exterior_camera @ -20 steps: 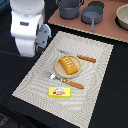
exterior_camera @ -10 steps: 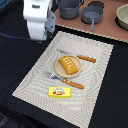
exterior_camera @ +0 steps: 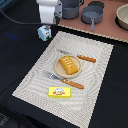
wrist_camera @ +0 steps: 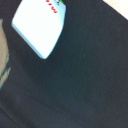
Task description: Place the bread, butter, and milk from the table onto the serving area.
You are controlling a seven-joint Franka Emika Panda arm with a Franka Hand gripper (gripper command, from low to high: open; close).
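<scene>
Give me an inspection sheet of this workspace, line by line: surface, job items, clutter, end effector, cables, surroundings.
Surface: black table, with the striped serving area on it.
Job's things: bread on the round plate; butter on the mat near its edge; milk on the table just off the mat's corner.
Clutter: fork and knife beside the plate.
End effector: arm above the milk; fingers not clearly visible, state unclear.
Cables: dark cable trailing behind the arm.
Surroundings: brownish counter with pots.
</scene>
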